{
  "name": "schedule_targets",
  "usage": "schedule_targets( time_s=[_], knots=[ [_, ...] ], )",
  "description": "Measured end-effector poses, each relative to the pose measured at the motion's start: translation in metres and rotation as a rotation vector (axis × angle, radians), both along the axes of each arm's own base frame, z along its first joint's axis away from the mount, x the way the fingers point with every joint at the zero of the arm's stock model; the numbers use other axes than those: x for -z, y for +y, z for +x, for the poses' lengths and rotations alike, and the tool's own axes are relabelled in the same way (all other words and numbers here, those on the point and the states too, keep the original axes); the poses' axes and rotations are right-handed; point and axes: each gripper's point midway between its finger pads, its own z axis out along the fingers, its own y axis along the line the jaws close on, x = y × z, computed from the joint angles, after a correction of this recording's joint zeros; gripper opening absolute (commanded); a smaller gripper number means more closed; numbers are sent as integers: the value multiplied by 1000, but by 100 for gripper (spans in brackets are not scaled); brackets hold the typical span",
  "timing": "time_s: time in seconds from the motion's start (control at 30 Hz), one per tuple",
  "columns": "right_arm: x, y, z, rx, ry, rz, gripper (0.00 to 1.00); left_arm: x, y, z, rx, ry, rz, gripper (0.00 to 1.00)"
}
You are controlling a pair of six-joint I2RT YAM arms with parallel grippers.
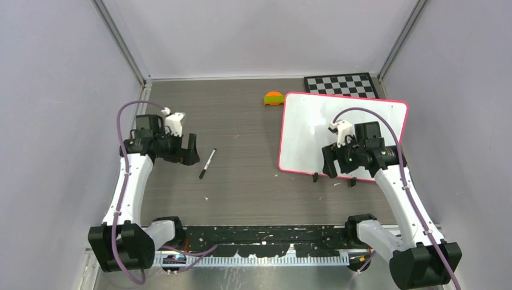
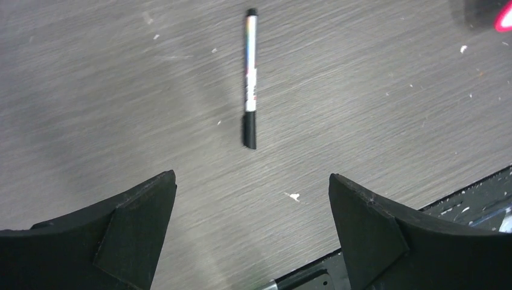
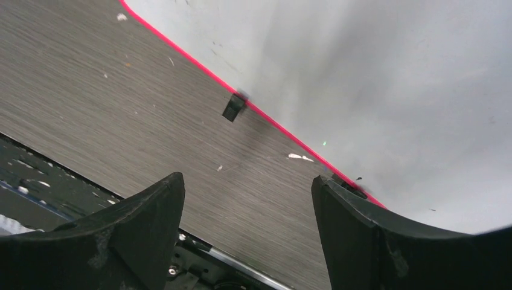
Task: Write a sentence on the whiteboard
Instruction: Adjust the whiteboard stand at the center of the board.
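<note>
From above, one whiteboard (image 1: 308,133) is lying blank toward the worktop's far right corner, with two black clips (image 1: 314,177) on its near edge. One marker (image 1: 208,163) is lying left of centre.

In the left wrist view, the left gripper (image 2: 252,181) is gaping empty, the marker just ahead of it.

In the right wrist view, the right gripper (image 3: 247,184) is hanging spread and empty over the board's near rim.

Fetching the marker seems to be the step in hand. The next move calls for the left arm lowering onto it and closing.

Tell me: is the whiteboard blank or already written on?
Blank where visible: the whiteboard shows no marker strokes in the top or right wrist views. The right arm hides part of it.
</note>
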Motion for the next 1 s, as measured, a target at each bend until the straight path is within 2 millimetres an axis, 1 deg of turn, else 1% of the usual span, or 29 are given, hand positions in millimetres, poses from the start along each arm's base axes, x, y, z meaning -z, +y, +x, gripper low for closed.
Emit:
schedule_targets(
  time_s=[0.07,0.13,0.2,0.27,0.33,0.37,0.43,0.5,0.53,0.57,0.6,0.67,0.7,0.77,0.83,0.87,0.9,1.0],
  knots=[
    [-8,3,3,21,-1,24,83,-1,-12,2,54,1,16,100],
    [-23,7,12,48,-24,57,83,-8,-30,9,133,-8,34,100],
    [-39,10,21,76,-56,88,84,-18,-51,17,213,-28,39,100],
    [-53,11,29,103,-80,121,84,-28,-77,23,305,-54,52,100],
    [-66,7,37,142,-99,158,84,-38,-111,23,422,-88,65,100],
    [-73,3,42,171,-103,193,84,-43,-134,20,507,-111,82,100],
    [-86,-17,54,264,-117,253,84,-51,-178,11,675,-155,97,100],
    [-96,-37,64,345,-124,303,84,-55,-216,4,824,-194,120,100],
    [-99,-47,68,378,-129,322,84,-57,-240,0,916,-225,137,100],
    [-101,-53,70,402,-130,337,84,-57,-256,-3,974,-245,147,99],
    [-102,-58,71,418,-129,351,84,-52,-277,-8,1060,-272,166,98],
    [-103,-64,70,442,-126,376,84,-40,-303,-20,1185,-306,191,94],
    [-105,-66,69,453,-127,387,84,-32,-316,-29,1270,-328,207,90],
    [-111,-73,69,474,-139,409,84,-18,-333,-45,1412,-351,228,83],
    [-118,-81,71,499,-155,432,84,-13,-353,-58,1562,-378,218,80],
    [-123,-83,72,504,-162,452,84,-13,-365,-61,1632,-411,206,80],
    [-125,-90,73,525,-168,461,84,-14,-376,-61,1695,-451,200,80],
    [-128,-97,75,555,-161,515,84,-11,-398,-60,1863,-554,215,76]
  ],
)
